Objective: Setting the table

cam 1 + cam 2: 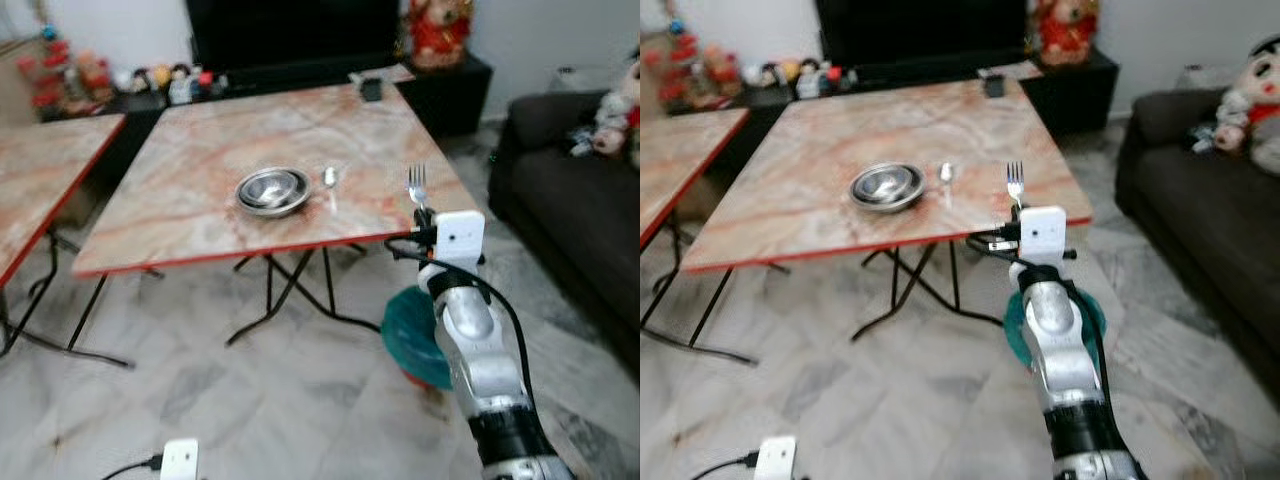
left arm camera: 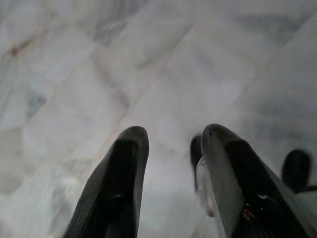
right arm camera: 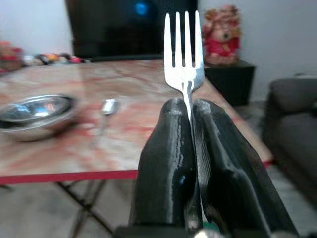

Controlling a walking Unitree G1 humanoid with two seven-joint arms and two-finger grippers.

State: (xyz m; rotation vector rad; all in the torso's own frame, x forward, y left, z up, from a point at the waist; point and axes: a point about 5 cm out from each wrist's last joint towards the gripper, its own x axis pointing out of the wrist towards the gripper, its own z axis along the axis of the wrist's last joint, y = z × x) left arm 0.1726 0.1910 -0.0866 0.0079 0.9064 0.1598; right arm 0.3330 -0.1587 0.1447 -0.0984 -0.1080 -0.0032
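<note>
1. The right gripper squeezes the shiny silver metal fork tight between its black fingers, prongs up.
2. It hangs by the near edge of the pink marble table.
3. A round steel bowl and small silver spoon sit there.
4. The left gripper hangs partly open, holding nothing, above the pale floor.

fork: bright polished metal
bowl: shiny steel
worktop: glossy marble-look, red edge
floor: smooth pale marble tiles
sofa: dark matt cloth
</note>
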